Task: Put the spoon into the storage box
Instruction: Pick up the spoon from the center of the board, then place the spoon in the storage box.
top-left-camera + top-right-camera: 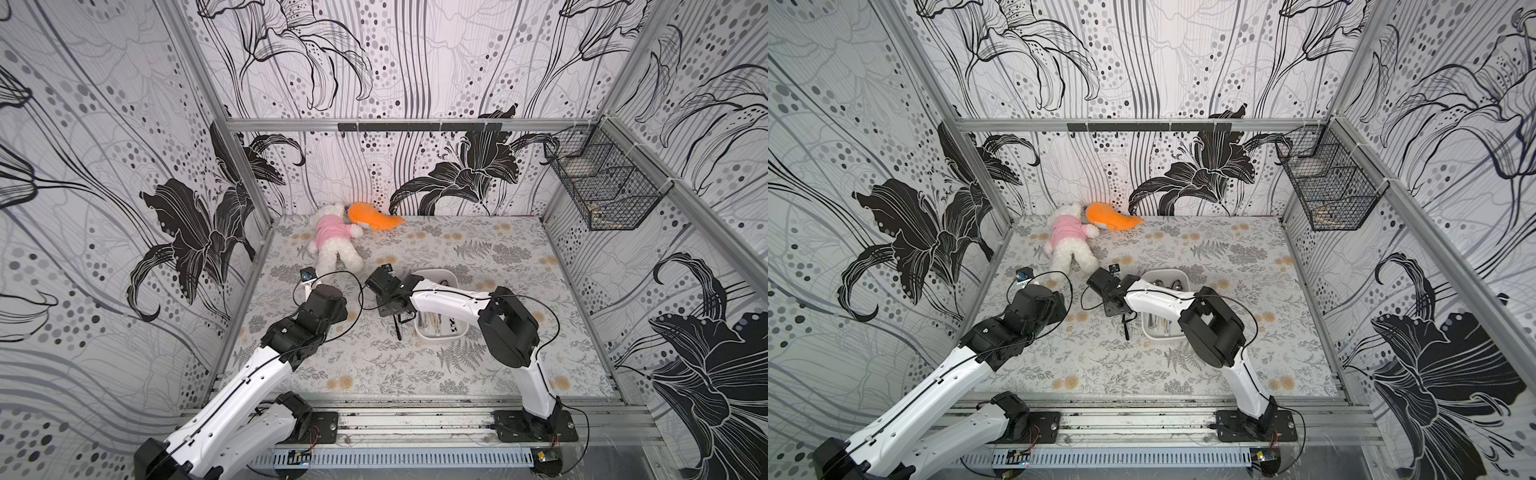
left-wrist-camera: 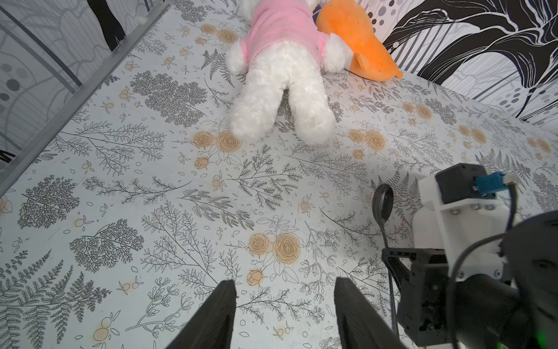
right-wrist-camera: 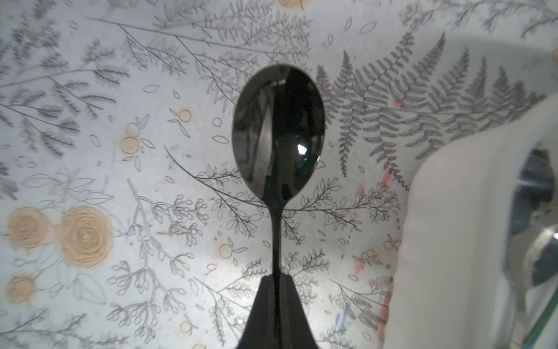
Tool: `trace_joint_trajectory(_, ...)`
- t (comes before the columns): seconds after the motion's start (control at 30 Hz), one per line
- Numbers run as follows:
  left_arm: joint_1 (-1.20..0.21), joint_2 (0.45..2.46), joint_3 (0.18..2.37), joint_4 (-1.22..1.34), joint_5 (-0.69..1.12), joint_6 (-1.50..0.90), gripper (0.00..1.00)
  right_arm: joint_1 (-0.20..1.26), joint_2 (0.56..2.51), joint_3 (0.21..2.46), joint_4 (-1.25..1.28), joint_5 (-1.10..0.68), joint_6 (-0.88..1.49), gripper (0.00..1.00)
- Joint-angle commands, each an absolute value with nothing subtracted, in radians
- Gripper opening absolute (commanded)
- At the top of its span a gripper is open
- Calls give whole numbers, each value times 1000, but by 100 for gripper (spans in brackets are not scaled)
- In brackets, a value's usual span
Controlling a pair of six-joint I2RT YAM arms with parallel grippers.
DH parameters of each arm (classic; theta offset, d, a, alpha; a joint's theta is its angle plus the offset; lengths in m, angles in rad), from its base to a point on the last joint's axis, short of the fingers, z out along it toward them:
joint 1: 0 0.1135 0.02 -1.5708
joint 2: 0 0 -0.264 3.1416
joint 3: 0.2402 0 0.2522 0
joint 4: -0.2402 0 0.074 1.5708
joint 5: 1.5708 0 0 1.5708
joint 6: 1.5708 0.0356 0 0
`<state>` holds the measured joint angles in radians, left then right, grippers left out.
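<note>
spoon (image 3: 277, 130): black, just beside the storage box (image 3: 453, 211), not yet inside
right gripper (image 3: 276, 281): clamped on its handle
left gripper (image 2: 285, 284): jaws half apart, empty
done: grasp; left: carry over rim, release

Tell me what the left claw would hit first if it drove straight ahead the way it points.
Likely the legs of the white plush bear: they lie straight ahead of the open left claw, with only bare table between. If the claw tilts down, the table comes first; depth is unclear.
</note>
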<state>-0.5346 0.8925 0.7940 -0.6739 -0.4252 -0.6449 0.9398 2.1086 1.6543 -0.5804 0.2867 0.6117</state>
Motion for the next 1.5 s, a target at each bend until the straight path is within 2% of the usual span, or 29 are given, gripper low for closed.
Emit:
trace_joint_trajectory(0.0, -529, 890, 782, -655, -423, -633, 58, 915, 1975, 1646, -593, 286, 578, 0)
trace_joint_trajectory(0.27, -529, 893, 783, -654, -423, -632, 58, 765, 1706, 1400, -475, 115, 470, 0)
trace_joint_trajectory(0.37, -528, 892, 783, -654, -423, -633, 58, 681, 1630, 1303, -443, -2, 440, 0)
trace_joint_trajectory(0.5, -528, 882, 782, -653, -423, -632, 58, 604, 1577, 1204, -419, -35, 433, 0)
trace_joint_trajectory(0.67, -528, 900, 784, -653, -417, -628, 58, 577, 1613, 1142, -370, -103, 433, 0)
trace_joint_trajectory(1.0, -529, 893, 780, -651, -418, -631, 59, 559, 1777, 1168, -400, 10, 445, 0)
trace_joint_trajectory(1.33, -528, 896, 782, -651, -415, -635, 61, 554, 1841, 1178, -402, 23, 438, 0)
trace_joint_trajectory(1.47, -529, 890, 778, -646, -408, -644, 62, 555, 1838, 1181, -405, 23, 437, 10)
